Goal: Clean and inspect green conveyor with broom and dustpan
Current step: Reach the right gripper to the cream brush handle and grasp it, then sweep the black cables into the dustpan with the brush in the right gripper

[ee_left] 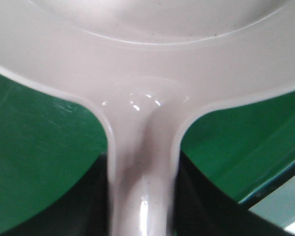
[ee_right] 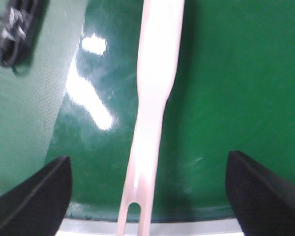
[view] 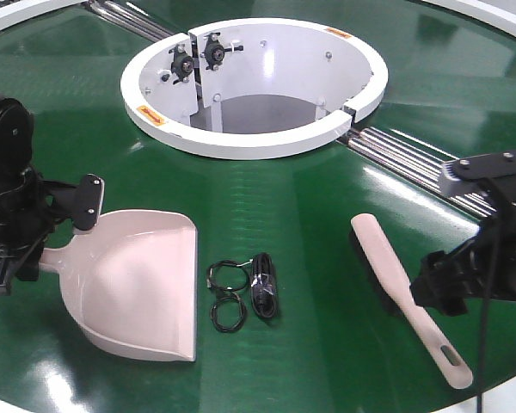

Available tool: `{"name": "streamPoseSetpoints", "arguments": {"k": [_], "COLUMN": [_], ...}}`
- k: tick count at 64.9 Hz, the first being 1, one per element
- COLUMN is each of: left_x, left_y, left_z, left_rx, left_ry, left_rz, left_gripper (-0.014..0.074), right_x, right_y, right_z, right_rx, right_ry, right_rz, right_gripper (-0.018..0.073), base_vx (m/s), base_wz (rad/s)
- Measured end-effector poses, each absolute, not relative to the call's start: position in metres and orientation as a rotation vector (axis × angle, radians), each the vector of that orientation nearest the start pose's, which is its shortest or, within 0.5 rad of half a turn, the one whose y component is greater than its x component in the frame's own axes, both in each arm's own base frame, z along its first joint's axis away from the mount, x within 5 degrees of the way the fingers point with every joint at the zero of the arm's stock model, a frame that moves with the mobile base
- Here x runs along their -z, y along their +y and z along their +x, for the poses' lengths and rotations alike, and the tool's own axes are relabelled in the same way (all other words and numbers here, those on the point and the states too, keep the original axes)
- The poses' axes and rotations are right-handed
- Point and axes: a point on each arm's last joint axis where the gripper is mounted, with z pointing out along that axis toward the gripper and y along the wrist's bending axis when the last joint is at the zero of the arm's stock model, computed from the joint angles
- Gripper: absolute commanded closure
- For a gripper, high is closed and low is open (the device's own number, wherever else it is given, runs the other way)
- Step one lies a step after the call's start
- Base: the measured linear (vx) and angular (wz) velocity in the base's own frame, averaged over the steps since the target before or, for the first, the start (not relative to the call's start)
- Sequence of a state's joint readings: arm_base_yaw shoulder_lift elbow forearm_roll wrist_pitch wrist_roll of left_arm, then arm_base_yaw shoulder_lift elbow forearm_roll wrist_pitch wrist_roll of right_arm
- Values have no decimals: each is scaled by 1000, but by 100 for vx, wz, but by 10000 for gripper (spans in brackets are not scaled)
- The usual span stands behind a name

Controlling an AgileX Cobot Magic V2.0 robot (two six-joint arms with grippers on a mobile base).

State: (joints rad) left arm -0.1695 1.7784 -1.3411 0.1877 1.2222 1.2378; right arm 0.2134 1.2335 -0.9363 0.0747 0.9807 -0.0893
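While pinching the dustpan handle tight in the left gripper, straddles the broom with the right gripper, fingers spread wide, touching neither side. Slim, beige-pink, slotted at the handle end. Lies on glossy green conveyor; white ring, metal rollers beyond; black cable bundle between both tools.

Bright overhead light struck the glossy green conveyor, leaving pale glare streaks across it. The front view was sharp, shadows soft. In the left wrist view the dustpan looked soft at close range, small highlights on its neck. The right wrist view was blurred, the broom hazy beside white glare.
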Motion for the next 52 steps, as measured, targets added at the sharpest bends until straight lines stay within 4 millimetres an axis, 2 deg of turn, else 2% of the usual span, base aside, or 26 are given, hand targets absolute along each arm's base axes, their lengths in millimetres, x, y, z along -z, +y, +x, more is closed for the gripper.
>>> {"name": "streamPoseSetpoints", "arguments": {"k": [17,38,46,52], "left_x": [-236,-236,-236,-236], "left_y": [-41,-41,-41,-41], "left_z": [337,337,337,337], "left_rx": [-244,-244,-244,-244], "left_ry": [2389,2389,2389,2389], "left_rz": [2163,2163,2163,2163], "left_gripper": [603,603,603,603], "right_x": [-253,-209,-193,-186], "right_y": [61,65,65,64], "right_z": [252,274,278,280], "right_rx": [-124,-103,-68,-50], "right_ry": [2956,3119,3175,3195], "right_rz": [-402,-422,-421,-429], "right_gripper": [-36,-22,46,162], "base_vx": [0,0,0,0], "base_wz": [0,0,0,0]}}
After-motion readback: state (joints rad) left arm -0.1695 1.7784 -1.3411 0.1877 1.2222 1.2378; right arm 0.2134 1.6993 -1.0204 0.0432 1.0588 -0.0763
